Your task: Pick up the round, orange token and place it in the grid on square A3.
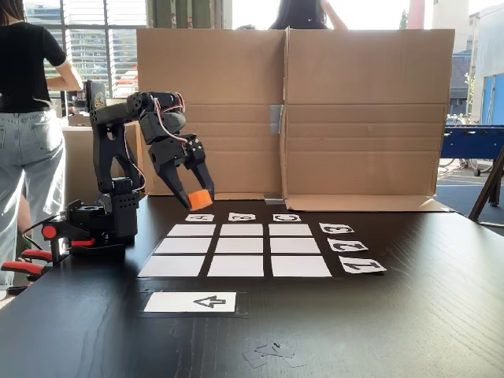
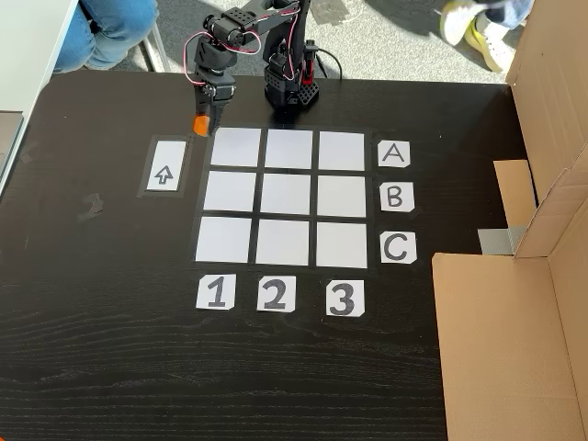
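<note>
Presently, findings as follows.
Gripper: the gripper [image 1: 198,194] [image 2: 201,122] points downward with its jaws closed on the round, orange token [image 1: 200,198] [image 2: 199,124] — held at the fingertips.
Token position: raised off the black table [image 1: 409,315] [image 2: 101,349]; in the top-down fixed view it sits at about 10 o'clock of the grid [image 1: 240,246] [image 2: 287,197], just outside the top-left cell, between that cell and the arrow card [image 1: 191,302] [image 2: 165,165].
Square A3: square A3 [image 1: 194,230] [image 2: 343,151] is blank — the top-right cell in the top-down fixed view, beside label A [image 2: 393,154].
Surroundings: cardboard screen [image 1: 291,110] at 12 o'clock in the low fixed view; a person [image 1: 27,102] standing at 9 o'clock.
</note>
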Tool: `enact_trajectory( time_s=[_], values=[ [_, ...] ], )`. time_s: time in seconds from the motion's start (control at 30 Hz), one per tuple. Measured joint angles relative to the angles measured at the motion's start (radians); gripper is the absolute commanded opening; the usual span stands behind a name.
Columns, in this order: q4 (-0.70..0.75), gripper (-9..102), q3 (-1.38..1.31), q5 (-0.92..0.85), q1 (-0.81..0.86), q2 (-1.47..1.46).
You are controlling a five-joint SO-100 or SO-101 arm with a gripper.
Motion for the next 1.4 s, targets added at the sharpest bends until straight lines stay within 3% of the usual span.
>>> enact_trajectory(
  time_s=[0.17,0.67,1.4],
  values=[
    [0.101,0,0.035,-0.002,-0.184,0.063],
    [0.103,0,0.318,0.106,-0.900,0.178],
    [-0.164,0,0.503,0.268,-1.184,-0.025]
  ],
)
